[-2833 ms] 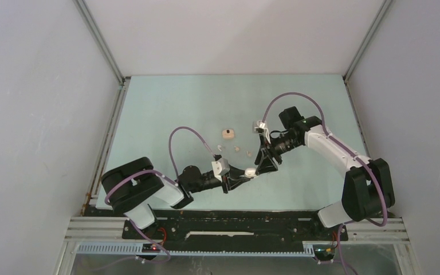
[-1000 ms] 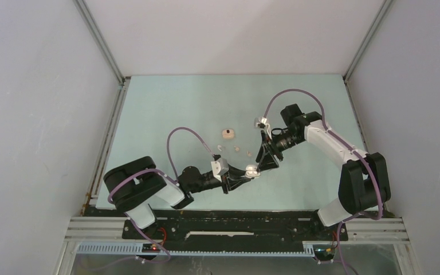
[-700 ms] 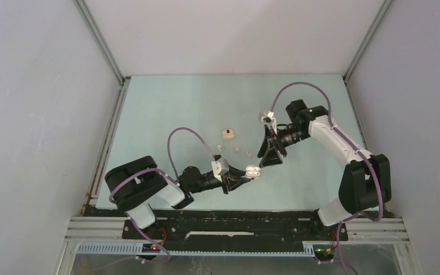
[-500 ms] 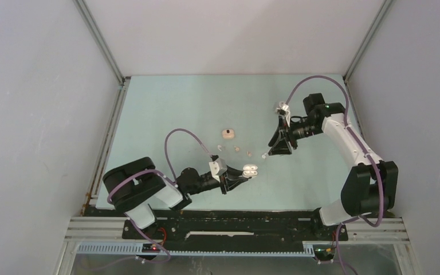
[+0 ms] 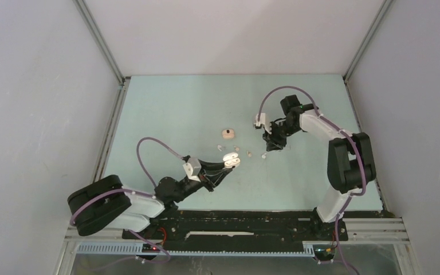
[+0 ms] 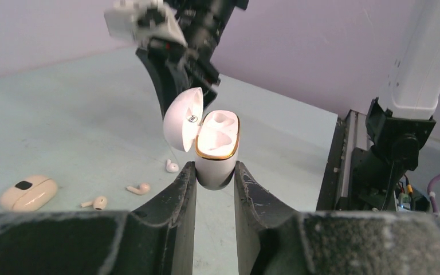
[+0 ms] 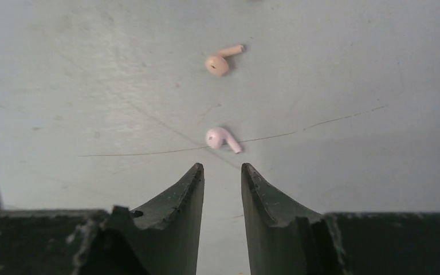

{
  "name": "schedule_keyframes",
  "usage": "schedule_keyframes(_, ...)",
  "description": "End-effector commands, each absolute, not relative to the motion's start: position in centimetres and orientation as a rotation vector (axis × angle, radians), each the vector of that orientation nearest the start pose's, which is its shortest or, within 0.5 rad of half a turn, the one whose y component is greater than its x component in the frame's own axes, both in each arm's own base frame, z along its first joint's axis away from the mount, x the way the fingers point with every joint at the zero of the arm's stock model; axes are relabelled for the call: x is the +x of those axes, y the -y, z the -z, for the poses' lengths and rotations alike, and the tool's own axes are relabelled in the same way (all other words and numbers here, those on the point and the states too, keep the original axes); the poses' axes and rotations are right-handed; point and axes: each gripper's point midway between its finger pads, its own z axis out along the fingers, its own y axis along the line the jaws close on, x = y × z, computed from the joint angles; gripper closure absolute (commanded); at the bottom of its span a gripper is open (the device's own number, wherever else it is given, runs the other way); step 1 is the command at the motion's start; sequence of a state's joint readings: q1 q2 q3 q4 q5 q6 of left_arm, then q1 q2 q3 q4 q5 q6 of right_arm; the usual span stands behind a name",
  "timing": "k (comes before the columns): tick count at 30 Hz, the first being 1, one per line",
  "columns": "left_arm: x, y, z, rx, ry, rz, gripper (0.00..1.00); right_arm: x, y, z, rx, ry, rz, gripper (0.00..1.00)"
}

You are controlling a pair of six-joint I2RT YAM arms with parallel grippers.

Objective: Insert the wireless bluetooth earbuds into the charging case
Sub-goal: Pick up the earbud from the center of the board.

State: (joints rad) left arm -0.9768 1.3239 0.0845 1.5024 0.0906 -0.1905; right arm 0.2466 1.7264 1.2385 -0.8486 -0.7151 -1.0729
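The left gripper (image 6: 215, 172) is clamped on the open white case (image 6: 217, 150), lid back so the sockets face up. The right gripper (image 7: 222, 172) hangs over a white earbud (image 7: 222, 139) on the table (image 5: 166, 109) — jaws narrow, holding nothing — lined up to pinch it.

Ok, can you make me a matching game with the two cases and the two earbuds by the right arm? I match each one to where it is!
Things:
1. white case
2. tan case
3. white earbud
4. tan earbud

Places:
A. lying closed on the table
B. on the table, farther beyond the right end effector
C. held in the left end effector, lid open
D. on the table just ahead of the right end effector's tips

Pairs: 1-C, 2-A, 3-D, 4-B
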Motion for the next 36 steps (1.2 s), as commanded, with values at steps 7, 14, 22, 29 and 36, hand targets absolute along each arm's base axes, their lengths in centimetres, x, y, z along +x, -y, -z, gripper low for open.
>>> schedule_keyframes(7,17.4,26.5,-22.5,0.432,-1.139,1.034,1.0,35.3,-15.5,-2.6,-1.91,-1.895,-0.427,0.64)
schedule_keyframes(14,17.3,26.2,-22.2,0.467,-1.159,0.992,1.0,33.9,-15.7,-1.1,-1.998,-1.903,-0.458,0.6)
schedule_keyframes(22,17.3,25.8,-21.9,0.471,-1.162,0.976,1.0,31.7,-17.3,-1.0,-2.089,-1.878,-0.512,0.54)
schedule_keyframes(29,17.2,25.7,-21.9,0.466,-1.159,0.982,1.0,30.4,-17.8,-0.6,-2.099,-1.909,-0.562,0.55)
schedule_keyframes(36,17.2,25.9,-21.7,0.472,-1.168,0.988,1.0,30.4,-18.3,-1.8,-2.056,-1.912,-0.575,0.58)
